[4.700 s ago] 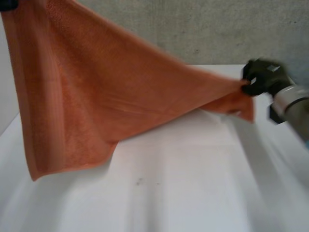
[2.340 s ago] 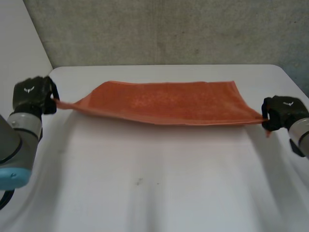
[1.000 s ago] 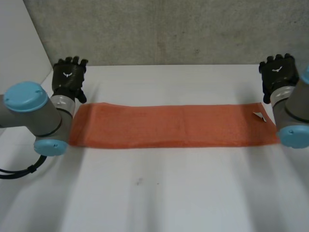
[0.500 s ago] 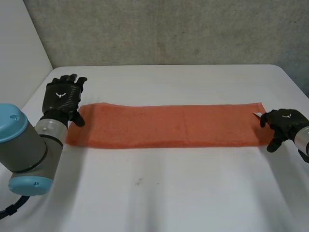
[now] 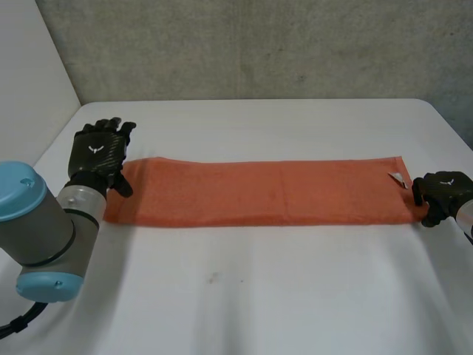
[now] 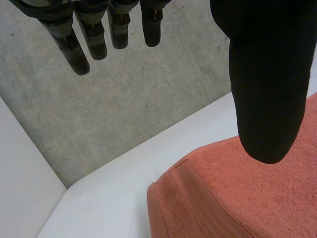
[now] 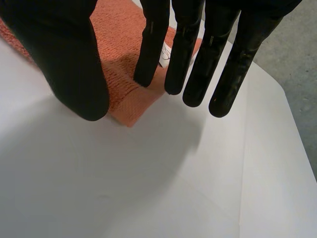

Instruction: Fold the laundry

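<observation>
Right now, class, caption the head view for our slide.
Orange towel flat on table, left hand and right hand at its ends.

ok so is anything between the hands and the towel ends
Nothing visible stands in the way. The towel lies flat on the table. The left hand, open, is at one end, and the right hand, open, is at the other end's near corner, by the tag.

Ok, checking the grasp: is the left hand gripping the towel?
No, the left hand has straight fingers, none curled round the towel.
</observation>
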